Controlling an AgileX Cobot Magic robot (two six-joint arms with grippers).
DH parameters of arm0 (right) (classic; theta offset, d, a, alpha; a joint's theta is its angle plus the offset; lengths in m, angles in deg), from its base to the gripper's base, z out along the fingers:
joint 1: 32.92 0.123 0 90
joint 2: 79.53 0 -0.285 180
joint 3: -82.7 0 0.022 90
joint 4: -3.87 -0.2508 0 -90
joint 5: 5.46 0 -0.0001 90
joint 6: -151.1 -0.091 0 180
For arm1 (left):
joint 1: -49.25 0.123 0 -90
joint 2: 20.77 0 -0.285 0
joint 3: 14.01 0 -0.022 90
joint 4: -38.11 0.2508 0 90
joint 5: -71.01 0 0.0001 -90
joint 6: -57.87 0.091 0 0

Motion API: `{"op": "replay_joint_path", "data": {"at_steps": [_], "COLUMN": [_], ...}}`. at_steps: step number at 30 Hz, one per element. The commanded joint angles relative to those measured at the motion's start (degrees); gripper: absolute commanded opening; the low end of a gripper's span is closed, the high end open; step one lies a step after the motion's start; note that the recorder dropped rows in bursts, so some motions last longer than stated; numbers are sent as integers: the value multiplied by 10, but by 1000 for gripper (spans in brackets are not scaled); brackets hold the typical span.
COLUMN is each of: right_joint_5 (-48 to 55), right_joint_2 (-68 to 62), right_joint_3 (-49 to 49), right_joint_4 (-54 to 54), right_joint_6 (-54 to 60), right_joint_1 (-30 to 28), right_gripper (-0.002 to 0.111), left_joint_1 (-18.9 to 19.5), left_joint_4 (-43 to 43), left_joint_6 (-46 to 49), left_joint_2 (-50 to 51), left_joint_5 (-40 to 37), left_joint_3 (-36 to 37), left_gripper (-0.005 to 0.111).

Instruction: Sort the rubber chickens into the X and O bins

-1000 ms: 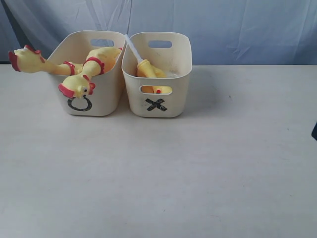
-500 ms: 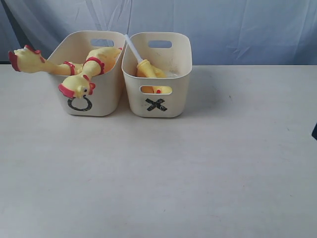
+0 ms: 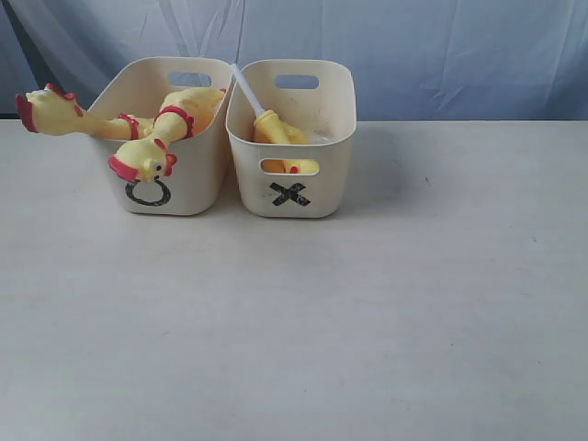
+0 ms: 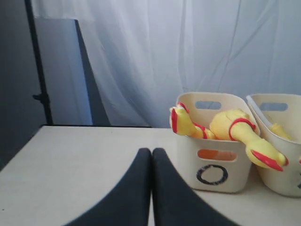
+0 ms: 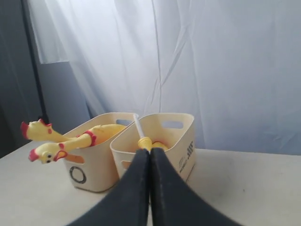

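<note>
Rubber chickens (image 3: 142, 163) drape over the left O bin (image 3: 197, 184). Another chicken (image 3: 274, 130), apparently the slim one, lies in the X bin (image 3: 335, 138). The left gripper (image 4: 151, 151) and right gripper (image 5: 150, 153) are clenched empty, likely because sorting is done.

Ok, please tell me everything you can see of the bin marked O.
The O bin is a cream plastic tub with rounded corners, slot handles and a black O on its front. It stands upright on the table, close beside the X bin. One yellow chicken pokes out over its side rim; a second chicken hangs its head over the front.
</note>
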Motion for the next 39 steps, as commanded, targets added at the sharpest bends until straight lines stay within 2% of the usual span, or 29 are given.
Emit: {"op": "replay_joint_path", "data": {"at_steps": [1,5,33,37,39], "right_joint_5": [-3,-4,-5,-38,-83], "right_joint_2": [29,55,56,56,56], "right_joint_3": [4,4,5,46,77], "right_joint_4": [-1,-1,0,52,98], "right_joint_6": [1,1,0,0,0], "right_joint_1": [-40,-45,-45,-45,-45], "right_gripper": [-1,-1,-1,-1,-1], "left_joint_1": [28,28,34,34,34], "left_joint_4": [4,4,0,-23,-51], "left_joint_6": [1,1,1,1,1], "left_joint_2": [-43,-80,-80,-80,-80], "left_joint_5": [-1,-1,-1,58,139], "left_joint_3": [2,2,4,44,79], "left_gripper": [0,0,0,0,0]}}
